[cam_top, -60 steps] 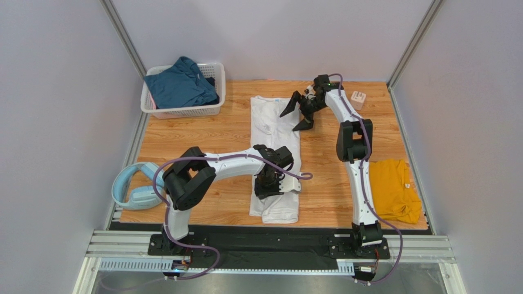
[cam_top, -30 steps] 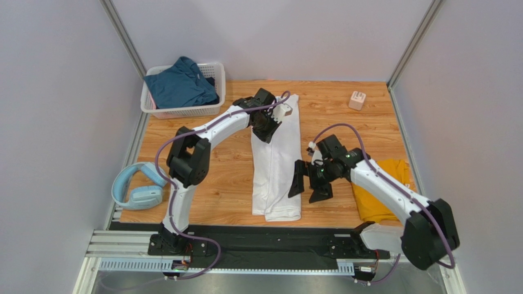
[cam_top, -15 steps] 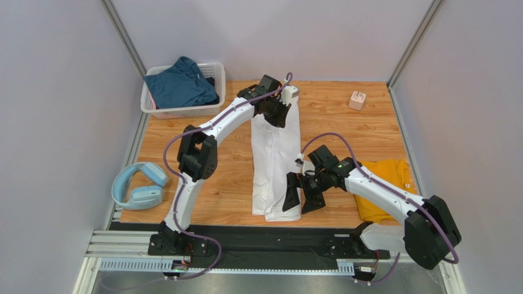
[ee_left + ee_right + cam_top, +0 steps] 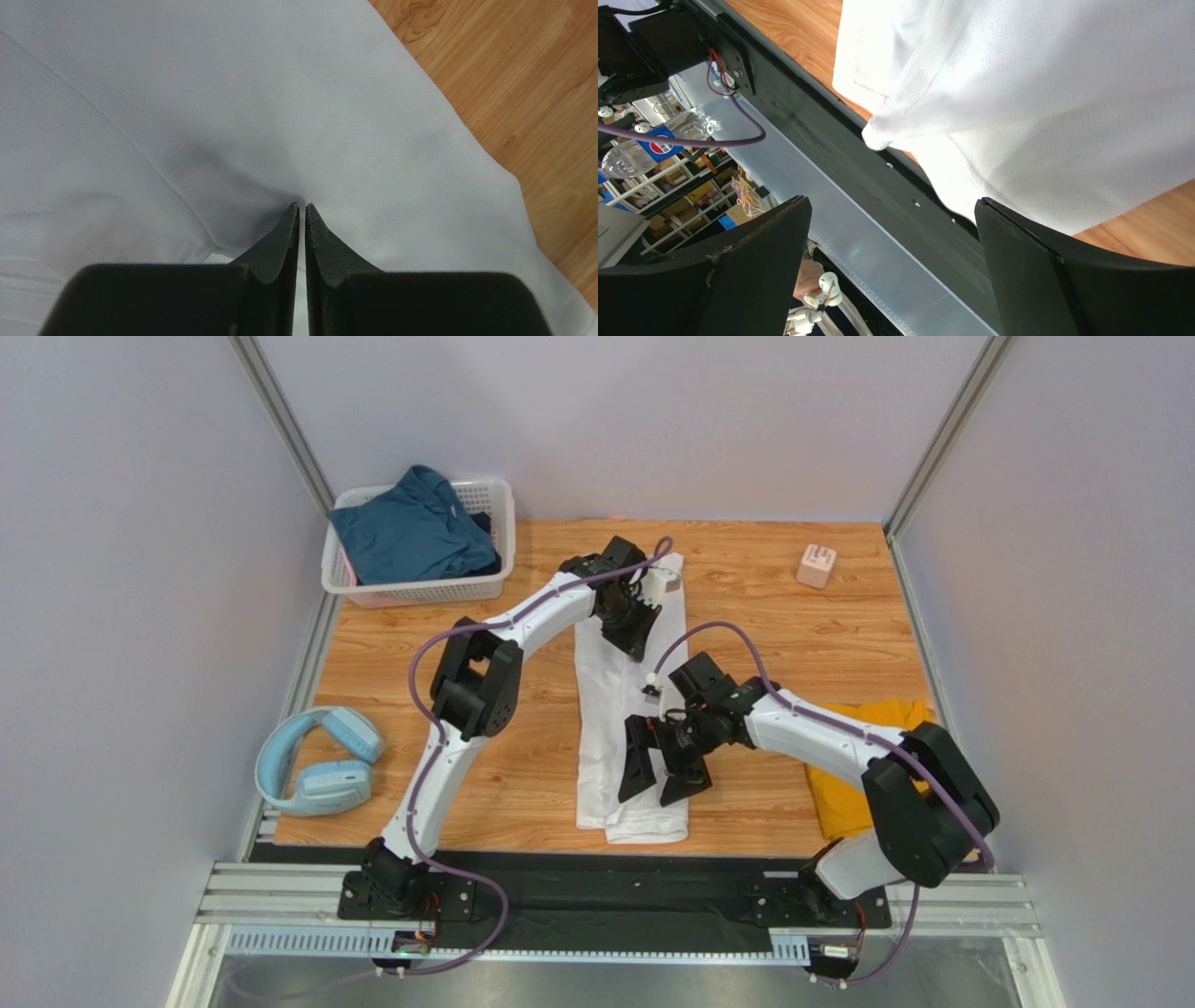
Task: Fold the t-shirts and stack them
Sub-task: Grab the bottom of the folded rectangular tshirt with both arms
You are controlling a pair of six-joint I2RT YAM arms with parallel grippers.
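**A:** The white t-shirt lies as a long strip down the middle of the table, with an arm at each end. Set up for the crosswise fold, I'd say.

**B:** The left gripper is at the far end, fingers pinched together, cloth puckering into the tips.

**A:** The right gripper hangs over the near hem, spread wide, gripping nothing.

**B:** The mustard t-shirt lies at the right edge, and the teal t-shirt is in the basket.

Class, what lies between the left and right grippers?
Only a stretch of the white t-shirt, from left gripper to right gripper, seen in the top view.
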